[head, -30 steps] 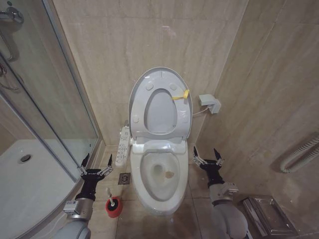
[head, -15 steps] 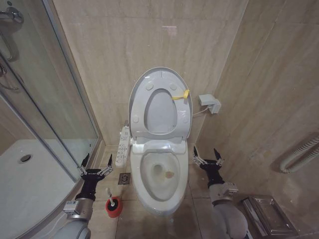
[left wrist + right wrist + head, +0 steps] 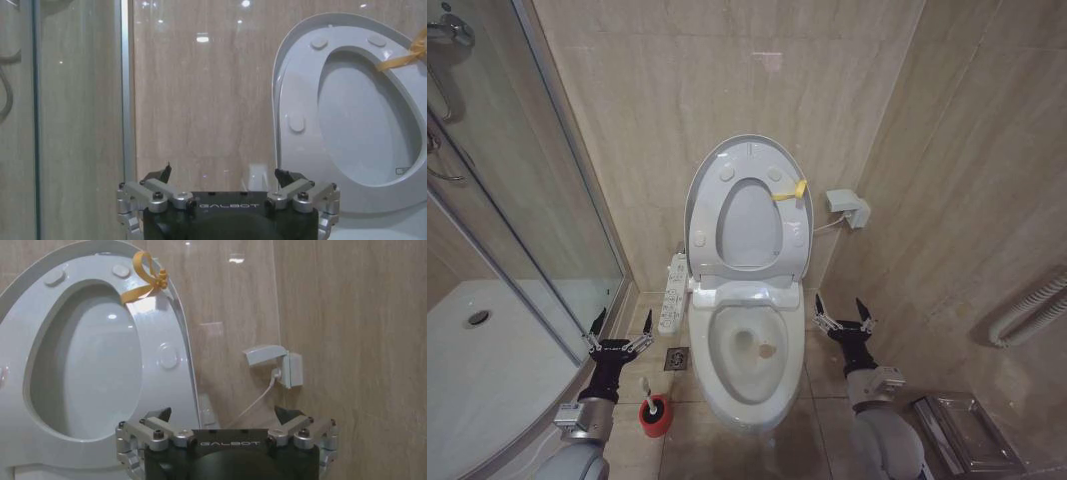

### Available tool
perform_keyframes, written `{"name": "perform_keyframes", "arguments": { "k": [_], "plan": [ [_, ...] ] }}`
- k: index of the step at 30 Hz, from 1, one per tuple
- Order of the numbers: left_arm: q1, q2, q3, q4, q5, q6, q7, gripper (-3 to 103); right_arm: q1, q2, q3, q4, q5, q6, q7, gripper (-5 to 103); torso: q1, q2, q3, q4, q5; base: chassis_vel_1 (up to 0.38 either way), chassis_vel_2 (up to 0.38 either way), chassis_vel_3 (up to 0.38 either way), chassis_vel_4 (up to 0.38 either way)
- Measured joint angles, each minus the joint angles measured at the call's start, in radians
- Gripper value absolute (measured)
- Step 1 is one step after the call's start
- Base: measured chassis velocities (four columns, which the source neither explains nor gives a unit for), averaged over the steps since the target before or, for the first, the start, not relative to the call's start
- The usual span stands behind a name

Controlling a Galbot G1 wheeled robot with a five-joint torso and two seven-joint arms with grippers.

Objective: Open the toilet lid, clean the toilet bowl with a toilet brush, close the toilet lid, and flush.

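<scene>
The toilet lid (image 3: 749,215) stands upright against the wall. Both grippers — left gripper (image 3: 619,330), right gripper (image 3: 845,314) — flank the toilet bowl (image 3: 749,350), fingers spread wide, empty. The toilet brush (image 3: 654,409) sits in its red holder on the floor.

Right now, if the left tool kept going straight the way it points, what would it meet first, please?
Probably the beige tiled wall, between the shower glass and the raised toilet lid; the left tool points there, though depth is unclear.

Tiled floor (image 3: 822,375) under toilet bowl (image 3: 749,385), toilet brush (image 3: 653,412)
</scene>
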Motion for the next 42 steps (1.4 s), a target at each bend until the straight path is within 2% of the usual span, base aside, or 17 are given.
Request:
{"name": "perform_keyframes", "arguments": {
  "k": [8, 10, 11, 12, 13, 14, 16, 17, 19, 24, 31, 33, 35, 36, 39, 40, 42],
  "plan": [
    [-0.008, -0.006, 0.003, 0.006, 0.001, 0.003, 0.000, 100, 0.000, 0.000, 0.000, 0.000, 0.000, 0.000, 0.000, 100, 0.000, 0.000, 0.000, 0.0002, 0.0003, 0.000, 0.000, 0.000, 0.000],
    [-0.054, -0.045, 0.030, 0.060, 0.018, 0.031, -0.002, 100, 0.000, 0.000, 0.000, 0.000, 0.000, 0.000, 0.000, 100, 0.000, 0.000, 0.000, 0.0005, 0.0013, 0.000, 0.000, 0.000, 0.000],
    [-0.095, -0.085, 0.063, 0.107, 0.033, 0.060, -0.002, 100, 0.000, 0.000, -0.001, 0.000, 0.000, 0.000, 0.000, 100, 0.000, 0.000, 0.000, 0.0002, -0.0009, 0.000, 0.000, 0.000, 0.000],
    [-0.095, -0.085, 0.063, 0.107, 0.033, 0.060, -0.002, 100, 0.000, 0.000, -0.001, 0.000, 0.000, 0.000, 0.000, 100, 0.000, 0.000, 0.000, 0.0002, -0.0009, 0.000, 0.000, 0.000, 0.000],
    [-0.117, -0.105, 0.076, 0.128, 0.044, 0.067, -0.012, 100, 0.000, 0.000, 0.000, 0.000, 0.000, 0.000, 0.000, 100, 0.000, 0.000, 0.000, -0.0016, -0.0021, 0.000, 0.000, 0.000, 0.000],
    [-0.126, -0.117, 0.081, 0.142, 0.056, 0.069, -0.029, 100, 0.000, 0.000, 0.000, 0.000, 0.000, 0.000, 0.000, 100, 0.000, 0.000, 0.000, -0.0006, 0.0008, -0.050, -0.018, -0.002, 0.020],
    [-0.127, -0.120, 0.081, 0.145, 0.063, 0.070, -0.035, 100, 0.000, 0.000, 0.000, 0.000, 0.000, 0.000, 0.000, 100, 0.000, 0.000, 0.000, 0.0002, 0.0012, -0.050, -0.018, 0.001, -0.022],
    [-0.128, -0.119, 0.079, 0.145, 0.079, 0.067, -0.039, 100, 0.000, 0.000, 0.000, 0.000, 0.000, 0.000, 0.000, 100, 0.000, 0.000, 0.000, -0.0004, -0.0005, 0.000, 0.000, 0.000, 0.000],
    [-0.127, -0.116, 0.070, 0.142, 0.103, 0.064, -0.044, 100, 0.000, 0.000, 0.000, 0.000, 0.000, 0.000, 0.000, 100, 0.000, 0.000, 0.000, 0.0004, 0.0006, 0.000, 0.000, 0.000, 0.000],
    [-0.114, -0.105, 0.066, 0.108, 0.130, 0.057, -0.061, 100, 0.000, 0.000, 0.000, 0.000, 0.000, 0.000, 0.000, 100, 0.000, 0.000, 0.000, 0.0002, 0.0002, 0.000, 0.000, 0.000, 0.000],
    [-0.094, -0.093, 0.083, 0.053, 0.143, 0.050, -0.122, 100, 0.000, 0.000, 0.000, 0.000, 0.000, 0.000, 0.000, 100, 0.000, 0.000, 0.000, -0.0002, 0.0000, 0.000, 0.000, 0.000, 0.000],
    [-0.069, -0.090, 0.098, 0.046, 0.163, 0.030, -0.170, 100, 0.000, 0.000, 0.000, 0.000, 0.000, 0.000, 0.000, 100, 0.000, 0.000, 0.000, -0.0001, 0.0002, 0.000, 0.000, 0.000, 0.000],
    [-0.024, -0.098, 0.116, 0.071, 0.218, -0.024, -0.239, 100, 0.000, 0.000, 0.000, 0.000, 0.000, 0.000, 0.000, 100, 0.000, 0.000, 0.000, 0.0000, 0.0002, 0.000, 0.000, 0.000, 0.000],
    [-0.024, -0.098, 0.116, 0.071, 0.218, -0.024, -0.239, 100, 0.000, 0.000, 0.000, 0.000, 0.000, 0.000, 0.000, 100, 0.000, 0.000, 0.000, 0.0000, 0.0002, 0.000, 0.000, 0.000, 0.000],
    [0.032, -0.122, 0.139, 0.129, 0.268, -0.074, -0.315, 100, 0.000, 0.000, 0.000, 0.000, 0.000, 0.000, 0.000, 100, 0.000, 0.000, 0.000, 0.0000, 0.0001, 0.000, 0.000, 0.000, 0.000],
    [0.032, -0.122, 0.139, 0.129, 0.268, -0.074, -0.315, 100, 0.000, 0.000, 0.000, 0.000, 0.000, 0.000, 0.000, 100, 0.000, 0.000, 0.000, 0.0000, 0.0001, 0.000, 0.000, 0.000, 0.000],
    [0.059, -0.130, 0.148, 0.177, 0.292, -0.109, -0.346, 100, 0.000, 0.000, 0.000, 0.000, 0.000, 0.000, 0.000, 100, 0.000, 0.000, 0.000, 0.0001, -0.0001, 0.000, 0.000, 0.000, 0.000]
  ]
}}
